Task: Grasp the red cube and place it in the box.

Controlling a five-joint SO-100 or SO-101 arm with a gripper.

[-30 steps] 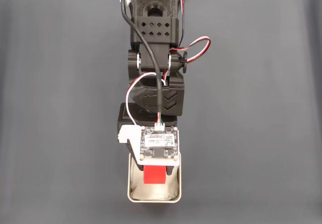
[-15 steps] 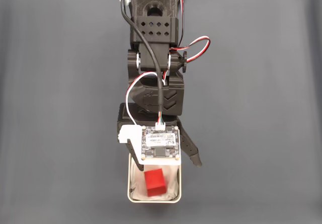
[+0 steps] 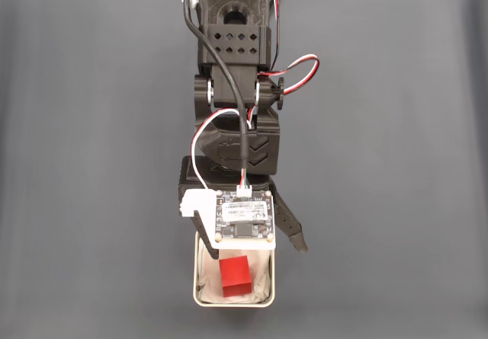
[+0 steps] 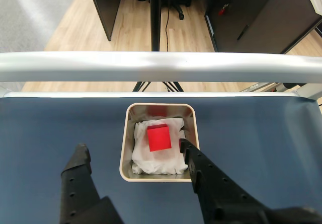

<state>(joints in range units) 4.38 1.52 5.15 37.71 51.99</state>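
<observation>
Cube in the box, pincer spread above it

Right now I see the red cube [image 4: 158,137] lying inside the box [image 4: 125,133], on the crumpled white lining [image 4: 143,156], and nothing is holding it. In the wrist view the cube sits just ahead of the pincer [image 4: 132,149], roughly between the lines of the two fingers but beyond their tips. It rests slightly tilted on the soft lining, apart from the metal rim on all sides.

My pincer is spread wide, empty. In the wrist view one black finger [image 4: 80,158] hangs over the dark blue worktop [image 4: 55,128] outside the box, to the left of its wall, while the other finger reaches over the box's near right corner, its tip just beside the lining. I cannot tell whether that tip touches the rim.

In the fixed view the arm [image 3: 232,87] comes down from the top of the picture, and the wrist's circuit board [image 3: 244,217] covers the upper part of the box [image 3: 200,293]. The red cube [image 3: 235,275] shows just below the board, inside the box. One finger [image 3: 288,221] angles out to the right of the board, clear of the box's side; the pincer [image 3: 252,251] is open there too.

Beyond the worktop's far edge the wrist view shows a pale metal rail [image 4: 161,65] and a wooden floor [image 4: 131,22]
</observation>
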